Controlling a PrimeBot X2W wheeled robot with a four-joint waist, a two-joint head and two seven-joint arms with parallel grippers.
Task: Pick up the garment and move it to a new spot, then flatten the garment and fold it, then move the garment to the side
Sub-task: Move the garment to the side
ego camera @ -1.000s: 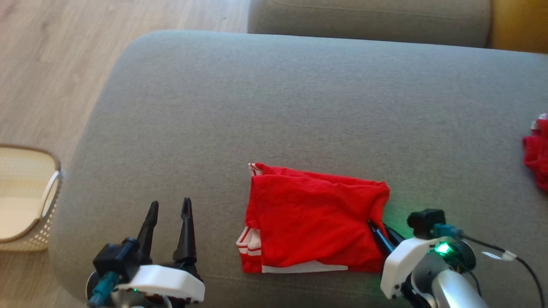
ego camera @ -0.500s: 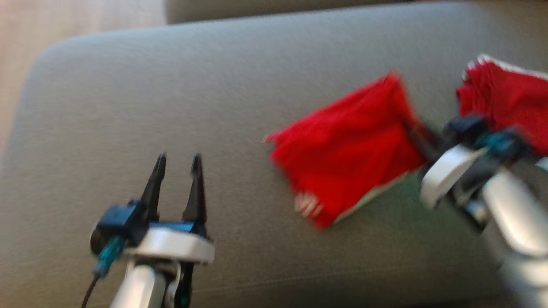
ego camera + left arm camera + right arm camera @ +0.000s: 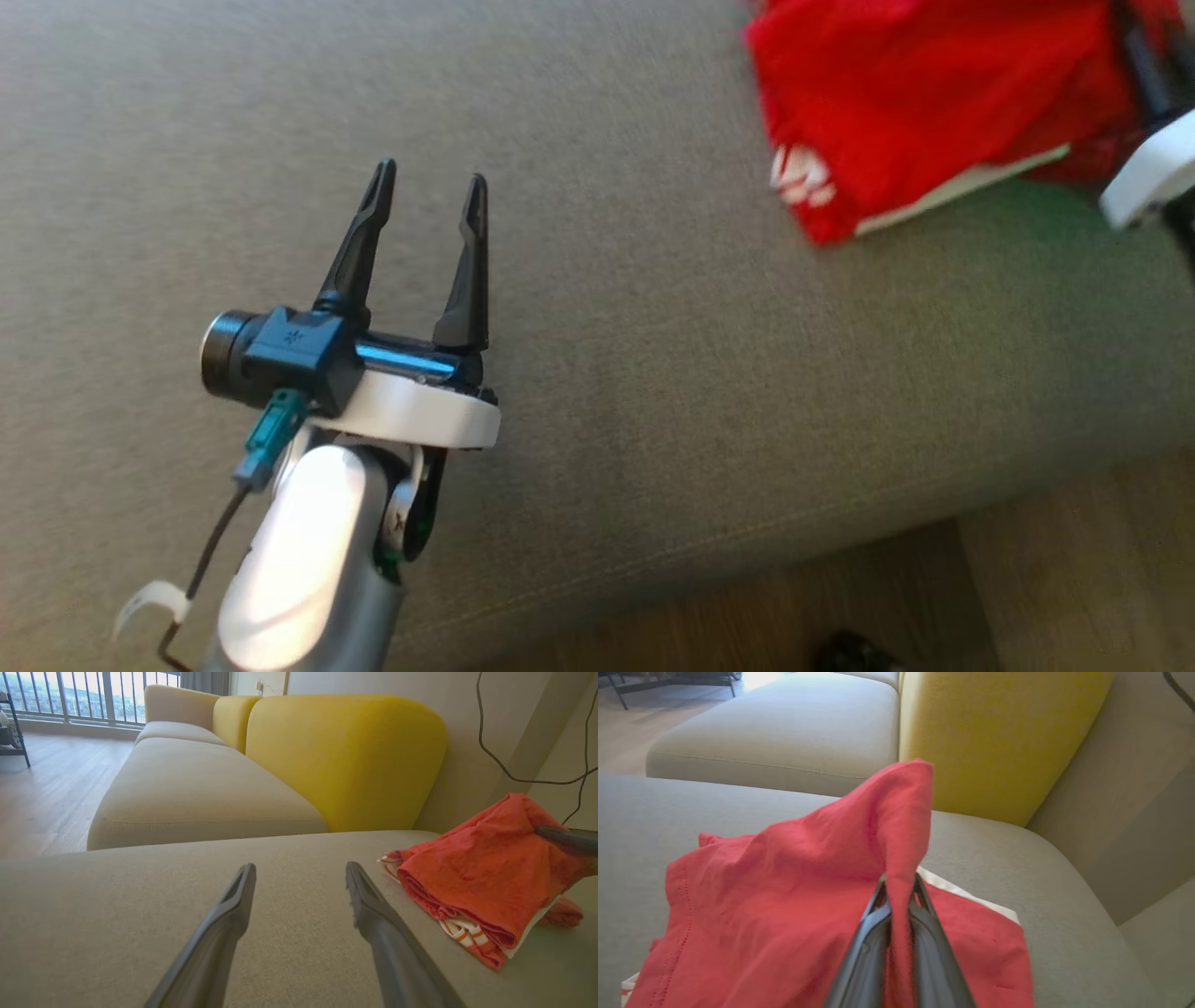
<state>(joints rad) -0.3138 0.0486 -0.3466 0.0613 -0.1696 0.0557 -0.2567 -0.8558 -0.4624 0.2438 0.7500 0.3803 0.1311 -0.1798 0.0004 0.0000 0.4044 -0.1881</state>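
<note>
The folded red garment point(image 3: 915, 84), with white striped trim at one corner, is being carried across the grey sofa seat point(image 3: 653, 327) at the upper right of the head view, not far from the seat's front edge. The right gripper point(image 3: 900, 882) has its fingers clenched on a ridge of the red cloth, which stands up between them in a peak while the rest of the garment hangs down from the grip. The left gripper point(image 3: 429, 177) hovers over bare seat fabric well to the left of the garment, its fingers spread wide and holding nothing. In the left wrist view the garment sits to the right of those fingers, apart from them. A yellow backrest cushion point(image 3: 345, 756) rises behind the seat, and wooden floor point(image 3: 1074, 560) shows below the seat's edge
</note>
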